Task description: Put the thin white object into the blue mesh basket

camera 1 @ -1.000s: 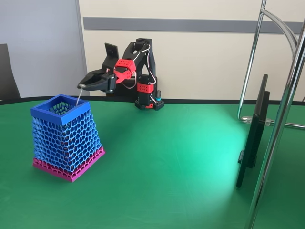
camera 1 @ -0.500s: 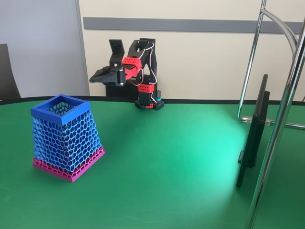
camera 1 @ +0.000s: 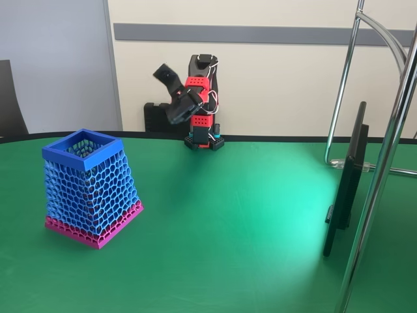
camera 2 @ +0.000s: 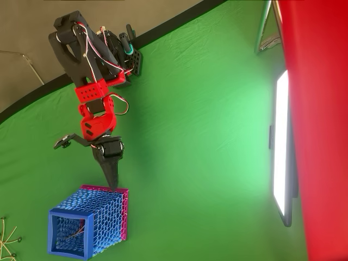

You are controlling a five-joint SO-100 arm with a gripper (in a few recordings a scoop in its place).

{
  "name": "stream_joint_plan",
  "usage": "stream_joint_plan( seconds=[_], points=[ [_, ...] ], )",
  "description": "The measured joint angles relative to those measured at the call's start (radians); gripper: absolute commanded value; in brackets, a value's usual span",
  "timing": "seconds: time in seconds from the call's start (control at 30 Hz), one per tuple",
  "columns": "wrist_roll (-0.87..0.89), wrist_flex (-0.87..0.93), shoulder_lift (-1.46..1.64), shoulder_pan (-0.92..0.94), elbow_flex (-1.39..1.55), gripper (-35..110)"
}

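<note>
The pincer [camera 2: 92,157] is spread apart, holding nothing: one tapered black finger [camera 2: 111,171] points toward the basket [camera 2: 89,223], the other splays out sideways. In the fixed view the pincer [camera 1: 171,91] is raised high near the arm's base, well apart from the basket [camera 1: 91,189]. Behind it sit glossy red printed brackets and black links. The basket is a tall tapered box of blue honeycomb mesh with a solid square rim and a magenta band at its foot. Inside it, seen from overhead, lies the thin pale stick [camera 2: 73,234]. The table [camera 1: 228,228] is covered in green felt.
</note>
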Motion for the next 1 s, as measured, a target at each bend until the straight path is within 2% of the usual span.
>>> stream_joint_plan(
  seconds=[0.13,0.47,0.7,1.0],
  points=[
    [0.222,0.296,0.146,-0.012,0.080,0],
    [0.440,0.836,0.664,-0.120,0.330,0],
    [0.499,1.048,0.922,-0.147,0.434,0],
    [0.551,1.144,1.065,-0.147,0.472,0]
  ],
)
